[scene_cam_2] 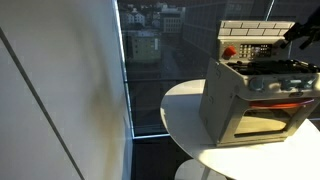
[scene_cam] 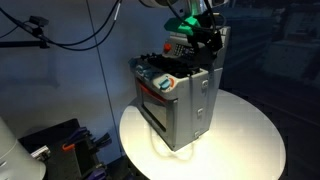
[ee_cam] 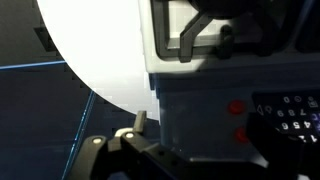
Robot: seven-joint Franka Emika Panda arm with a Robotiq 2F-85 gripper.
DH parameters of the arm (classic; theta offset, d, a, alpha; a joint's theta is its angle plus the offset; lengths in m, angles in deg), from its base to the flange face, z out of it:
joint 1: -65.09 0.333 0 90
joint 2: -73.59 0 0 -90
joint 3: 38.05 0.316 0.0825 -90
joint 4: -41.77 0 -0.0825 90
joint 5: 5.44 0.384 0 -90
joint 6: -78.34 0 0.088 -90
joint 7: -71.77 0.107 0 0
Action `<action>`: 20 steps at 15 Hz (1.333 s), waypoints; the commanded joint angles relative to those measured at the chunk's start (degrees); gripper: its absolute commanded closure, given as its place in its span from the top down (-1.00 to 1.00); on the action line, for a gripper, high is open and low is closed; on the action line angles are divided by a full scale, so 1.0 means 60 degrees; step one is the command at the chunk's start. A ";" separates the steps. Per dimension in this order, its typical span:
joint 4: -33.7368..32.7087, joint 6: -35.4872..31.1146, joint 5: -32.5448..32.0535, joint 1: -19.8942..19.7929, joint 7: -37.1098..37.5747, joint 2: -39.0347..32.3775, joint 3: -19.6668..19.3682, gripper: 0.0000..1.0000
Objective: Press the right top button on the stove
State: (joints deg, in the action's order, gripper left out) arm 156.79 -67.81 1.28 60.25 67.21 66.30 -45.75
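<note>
The grey toy stove [scene_cam: 185, 100] stands on a round white table [scene_cam: 245, 135] and shows in both exterior views [scene_cam_2: 255, 95]. It has a black burner top, a brick-patterned back panel [scene_cam_2: 250, 40] and a red-orange stripe on the front door. My gripper [scene_cam: 205, 40] hovers at the stove's top rear corner, next to the back panel; in an exterior view [scene_cam_2: 300, 33] it is mostly cut off. In the wrist view two red buttons [ee_cam: 237, 108] sit on a grey face of the stove, just ahead of my gripper [ee_cam: 200, 128]. Its fingers look spread apart and hold nothing.
The table edge [scene_cam_2: 185, 110] lies close to the stove. A large dark window [scene_cam_2: 160, 60] is behind the table. Cables [scene_cam: 90, 30] hang at the back, and black equipment [scene_cam: 60, 145] sits on the floor beside the table.
</note>
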 commanded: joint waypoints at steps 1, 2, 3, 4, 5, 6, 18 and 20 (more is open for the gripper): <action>-0.0423 0.0194 0.0165 -0.0197 0.0083 -0.0230 0.0145 1.00; -0.0436 0.0182 0.0168 -0.0207 0.0075 -0.0251 0.0150 1.00; -0.0460 0.0184 0.0175 -0.0216 0.0068 -0.0279 0.0156 1.00; -0.0490 0.0206 0.0176 -0.0226 0.0062 -0.0288 0.0160 1.00; -0.0515 0.0208 0.0176 -0.0234 0.0060 -0.0309 0.0168 1.00; -0.0545 0.0205 0.0178 -0.0238 0.0057 -0.0331 0.0174 1.00; -0.0735 0.0156 0.0308 -0.0269 -0.0030 -0.0540 0.0252 1.00; -0.0764 0.0165 0.0331 -0.0289 -0.0045 -0.0575 0.0266 1.00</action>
State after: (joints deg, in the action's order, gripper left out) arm 154.76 -67.81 1.84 59.63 67.21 64.29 -45.14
